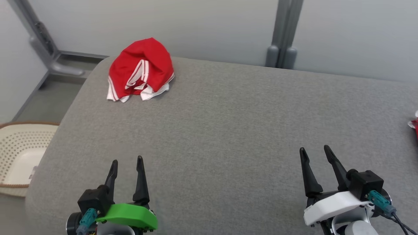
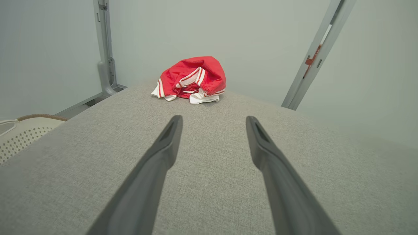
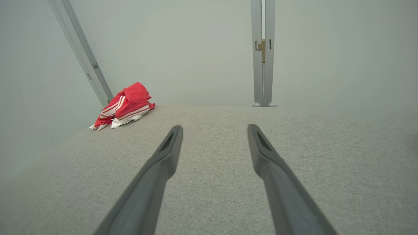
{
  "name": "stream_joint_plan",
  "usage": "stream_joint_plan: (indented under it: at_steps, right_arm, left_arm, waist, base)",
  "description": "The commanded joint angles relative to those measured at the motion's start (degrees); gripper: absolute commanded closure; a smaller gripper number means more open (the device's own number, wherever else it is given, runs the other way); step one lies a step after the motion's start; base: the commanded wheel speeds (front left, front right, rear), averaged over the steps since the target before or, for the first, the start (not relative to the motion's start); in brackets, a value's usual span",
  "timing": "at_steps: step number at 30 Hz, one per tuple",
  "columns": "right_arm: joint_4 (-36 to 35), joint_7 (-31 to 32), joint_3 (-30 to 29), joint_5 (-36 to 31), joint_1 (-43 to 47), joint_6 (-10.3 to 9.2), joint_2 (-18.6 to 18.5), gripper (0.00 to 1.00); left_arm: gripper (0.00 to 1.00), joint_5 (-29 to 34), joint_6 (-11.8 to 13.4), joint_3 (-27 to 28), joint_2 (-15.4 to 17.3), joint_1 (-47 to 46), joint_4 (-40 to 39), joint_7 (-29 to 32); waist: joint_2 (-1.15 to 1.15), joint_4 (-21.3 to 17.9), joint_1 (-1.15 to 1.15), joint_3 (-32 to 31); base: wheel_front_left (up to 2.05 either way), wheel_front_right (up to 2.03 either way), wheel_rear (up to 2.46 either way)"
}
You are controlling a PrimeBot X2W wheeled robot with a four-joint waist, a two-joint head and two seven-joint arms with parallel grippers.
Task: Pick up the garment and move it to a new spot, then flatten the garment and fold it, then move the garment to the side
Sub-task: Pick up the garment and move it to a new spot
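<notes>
– So, head view first: what do you have?

– I have the garment (image 1: 140,70), red with white stripes, bunched in a heap at the far left corner of the table (image 1: 228,130). My left gripper (image 1: 127,160) sits low on the left and my right gripper (image 1: 314,148) low on the right. Both are over bare grey cloth, well apart from the heap. Each has its fingers (image 1: 141,176) spread with nothing between them. A basket (image 1: 19,153) stands off the table's left edge. A scrap of red (image 1: 414,125) pokes in at the right edge; I cannot tell what it is.

– Left wrist?

– I look along the two dark fingers, wide apart, nothing held. The garment lies straight ahead near the far edge, white hem toward me. The basket's rim shows at the lower left.

– Right wrist?

– Same stance: fingers wide, nothing in them, above the table. From here the garment is off to the upper left, by the far corner, at the foot of a slanted grey post (image 3: 83,49).
</notes>
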Motion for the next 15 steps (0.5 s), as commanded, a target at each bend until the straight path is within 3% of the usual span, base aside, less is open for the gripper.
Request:
stream_joint_plan:
  at_steps: [1,8,15]
  right_arm:
    - [0.3,-0.4,0.3,-0.2,-0.4,-0.08,-0.1,0.00]
    - [1.4,-0.6,1.6,-0.1,-1.3,-0.08,-0.1,0.00]
    - [2.7,-0.4,3.5,-0.4,-3.3,-0.08,-0.2,0.00]
  left_arm:
    - [0.00,0.2,-0.4,0.2,0.2,-0.6,-0.1,0.0]
    - [0.00,1.1,-1.0,1.2,0.2,0.1,0.0,0.0]
    - [0.00,1.1,-0.6,3.2,0.2,1.5,-1.5,0.0]
  waist:
    - [0.00,7.9,0.00,0.3]
    - [0.00,13.4,0.00,-0.1]
    - [0.00,14.0,0.00,0.6]
  base:
    - [0.00,0.00,0.00]
    - [0.00,0.00,0.00]
    - [0.00,0.00,0.00]
